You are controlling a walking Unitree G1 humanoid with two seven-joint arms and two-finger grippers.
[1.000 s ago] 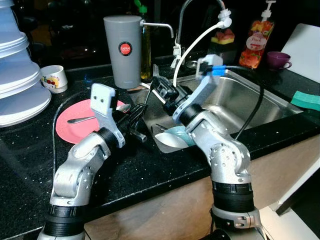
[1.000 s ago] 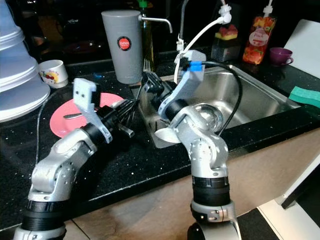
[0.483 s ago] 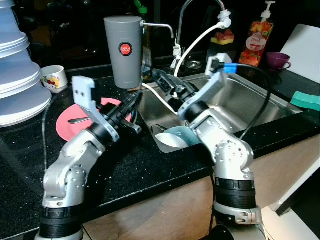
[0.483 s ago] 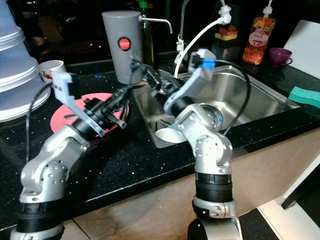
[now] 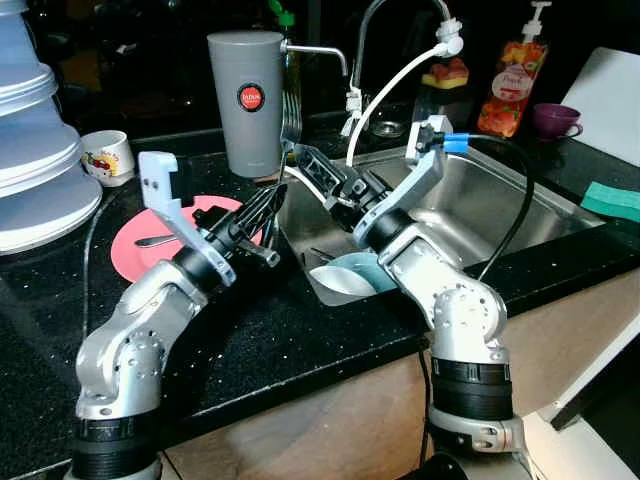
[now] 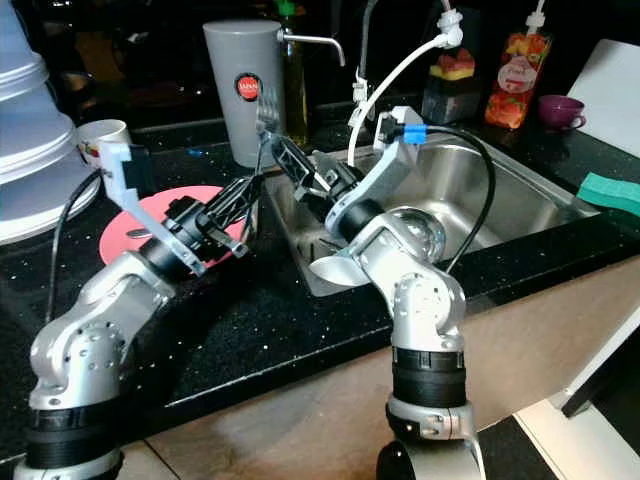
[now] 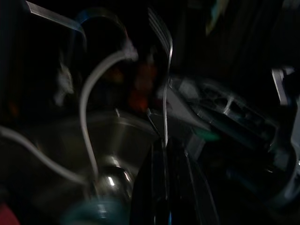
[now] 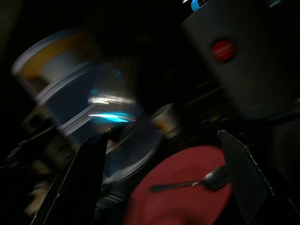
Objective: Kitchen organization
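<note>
Fork (image 5: 289, 125) stands almost upright, tines up, its handle running down into the left gripper (image 5: 262, 207), whose black fingers are closed on the lower part of the handle above the edge of the pink plate (image 5: 135, 262). In the left wrist view the fork (image 7: 165, 89) rises straight out from between those fingers, so the grip looks firm and in line. The right gripper (image 5: 308, 163) reaches across from the sink (image 5: 480, 200) side and sits just beside the fork, a little to its right. Its fingers (image 8: 79, 178) are spread wide apart and hold nothing; I cannot tell whether one of them touches the handle. The step in hand looks like a pass of the fork between the arms, with the left one now carrying it. A spoon (image 5: 160, 240) lies on the pink plate below and to the left of the fork, and the grey canister (image 5: 245, 100) stands just behind the tines. A likely next move is to lay the fork with the spoon or stow it elsewhere on the counter. That calls for the right gripper to draw clear first. The left wrist must then tip the fork down without the tines knocking the canister or the white hose (image 5: 390, 85) by the tap.
</note>
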